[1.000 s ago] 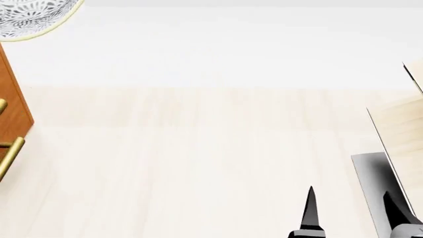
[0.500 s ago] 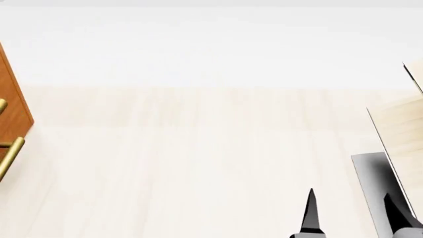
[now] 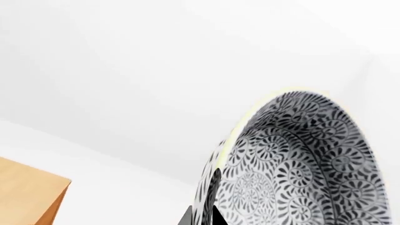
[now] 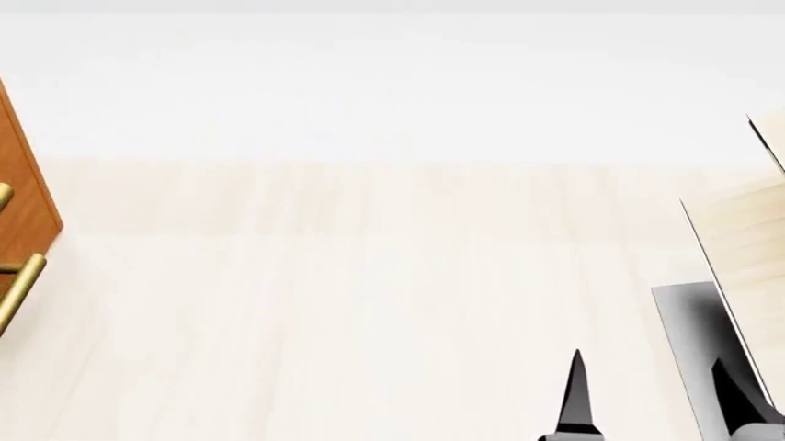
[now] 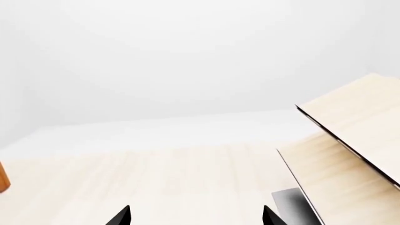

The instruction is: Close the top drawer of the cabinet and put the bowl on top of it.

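The bowl (image 3: 300, 159), white with a dense grey floral pattern, fills the left wrist view and is held on edge in the air. My left gripper (image 3: 203, 216) is shut on its rim, one finger inside and one outside. Beside it shows a brown wooden corner of the cabinet (image 3: 25, 190). In the head view only the cabinet's (image 4: 25, 184) reddish-brown edge shows at the far left, with two brass handle ends (image 4: 18, 285). The top drawer's front is cut off by the frame. My right gripper (image 4: 656, 404) is open and empty over the pale table (image 4: 368, 294).
A pale light-wood rack (image 4: 748, 239) with a dark grey base (image 4: 687, 331) stands at the right, close beside my right gripper (image 5: 196, 216). The same rack (image 5: 350, 140) shows in the right wrist view. A white wall lies behind the table.
One second ago the bowl showed at the head view's top left corner; it has since left that view. The right gripper has barely moved.
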You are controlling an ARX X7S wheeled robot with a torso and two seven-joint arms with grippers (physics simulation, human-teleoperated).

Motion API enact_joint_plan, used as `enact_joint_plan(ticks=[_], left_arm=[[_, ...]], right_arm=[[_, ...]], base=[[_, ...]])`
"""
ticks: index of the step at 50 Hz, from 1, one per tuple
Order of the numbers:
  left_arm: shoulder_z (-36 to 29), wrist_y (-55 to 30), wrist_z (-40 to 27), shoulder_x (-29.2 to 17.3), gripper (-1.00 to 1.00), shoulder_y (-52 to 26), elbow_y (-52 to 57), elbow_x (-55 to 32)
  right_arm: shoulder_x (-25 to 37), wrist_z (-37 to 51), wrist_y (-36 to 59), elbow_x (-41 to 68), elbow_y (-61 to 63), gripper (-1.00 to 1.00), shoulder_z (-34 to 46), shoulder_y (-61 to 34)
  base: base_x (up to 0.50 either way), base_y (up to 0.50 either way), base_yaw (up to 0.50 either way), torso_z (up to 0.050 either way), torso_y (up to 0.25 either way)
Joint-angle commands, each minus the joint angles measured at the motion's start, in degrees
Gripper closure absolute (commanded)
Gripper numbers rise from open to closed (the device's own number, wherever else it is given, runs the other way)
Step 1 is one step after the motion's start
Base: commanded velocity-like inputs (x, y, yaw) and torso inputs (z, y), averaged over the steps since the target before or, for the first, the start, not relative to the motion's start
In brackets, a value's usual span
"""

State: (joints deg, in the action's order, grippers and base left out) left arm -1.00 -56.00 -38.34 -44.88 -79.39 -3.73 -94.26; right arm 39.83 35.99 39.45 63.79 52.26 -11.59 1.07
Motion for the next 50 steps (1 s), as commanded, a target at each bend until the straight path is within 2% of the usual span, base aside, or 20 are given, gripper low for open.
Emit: enact_joint_plan(ticks=[1,35,50], left_arm=[[0.68,0.87,-0.6,-0.6,1.0,-1.27,-0.68,0.45],[2.55,1.64,-2.75,-3.42,1.0,-4.22,-3.29,-0.32],[2.63,0.44,-4.47,-4.6,1.0,-9.24,-5.02,-2.25]], right_arm=[[0.18,0.11,-0.02,0.13,-0.14,-1.0,0.43,-0.45],[0.39,-0.65,-1.64,-0.38,-0.17,-1.0,-0.15,1.37],[0.44,-0.54,-1.77,-0.62,0.18,-1.0,0.48,1.54]], base=[[0.0,0.0,0.0,0.0,0.0],[0.0,0.0,0.0,0.0,0.001],[0.0,0.0,0.0,0.0,0.0]])
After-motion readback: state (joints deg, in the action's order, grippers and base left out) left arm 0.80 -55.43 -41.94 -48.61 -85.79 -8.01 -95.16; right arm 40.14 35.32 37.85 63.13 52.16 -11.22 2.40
